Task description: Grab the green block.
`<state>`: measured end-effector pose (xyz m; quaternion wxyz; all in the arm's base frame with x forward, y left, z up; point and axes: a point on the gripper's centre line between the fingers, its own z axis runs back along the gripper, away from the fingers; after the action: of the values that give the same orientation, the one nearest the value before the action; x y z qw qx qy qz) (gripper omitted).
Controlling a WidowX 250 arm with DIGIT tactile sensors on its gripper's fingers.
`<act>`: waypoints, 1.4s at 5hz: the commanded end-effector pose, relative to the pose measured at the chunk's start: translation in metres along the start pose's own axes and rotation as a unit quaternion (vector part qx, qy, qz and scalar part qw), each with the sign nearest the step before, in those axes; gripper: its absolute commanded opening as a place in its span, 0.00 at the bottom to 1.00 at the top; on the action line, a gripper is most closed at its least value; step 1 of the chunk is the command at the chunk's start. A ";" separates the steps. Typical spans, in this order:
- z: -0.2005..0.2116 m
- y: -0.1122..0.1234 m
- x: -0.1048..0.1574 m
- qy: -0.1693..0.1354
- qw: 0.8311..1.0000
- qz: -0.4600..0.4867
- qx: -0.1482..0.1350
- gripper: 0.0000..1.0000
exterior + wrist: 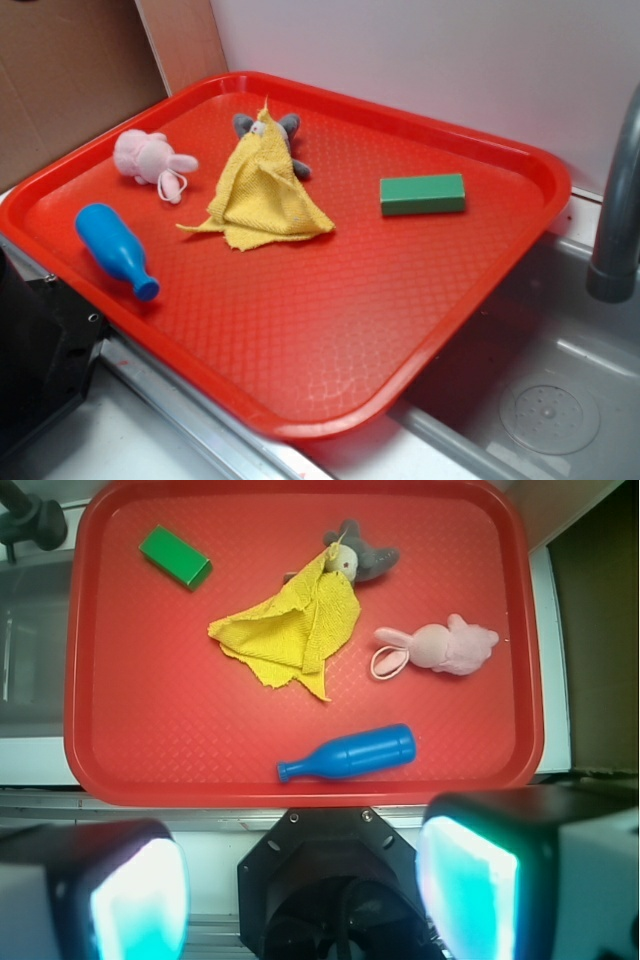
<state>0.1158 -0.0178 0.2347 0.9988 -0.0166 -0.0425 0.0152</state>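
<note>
Right at your lens, the gripper [305,890] hangs with its two fingers [95,900] spread wide and nothing between them, back off the red tray's [100,770] near rim. Sweep the wrist view from the left: your green block [175,556] lies flat in the far left corner, well apart from everything. Next the yellow cloth [290,630], draped over a grey plush toy [365,552]. Below them the blue toy bottle [350,753] lies on its side; rightmost, the pink plush rabbit [440,646].
</note>
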 end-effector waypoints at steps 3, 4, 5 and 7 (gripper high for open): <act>-0.012 -0.010 0.013 -0.032 0.997 -0.073 0.002 1.00; -0.025 -0.012 0.034 -0.044 0.994 -0.103 -0.002 1.00; -0.042 -0.019 0.063 -0.066 0.989 -0.128 -0.004 1.00; -0.080 -0.035 0.127 -0.085 0.972 -0.215 -0.030 1.00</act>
<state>0.2431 -0.0494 0.1489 0.9743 -0.0397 -0.0989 -0.1986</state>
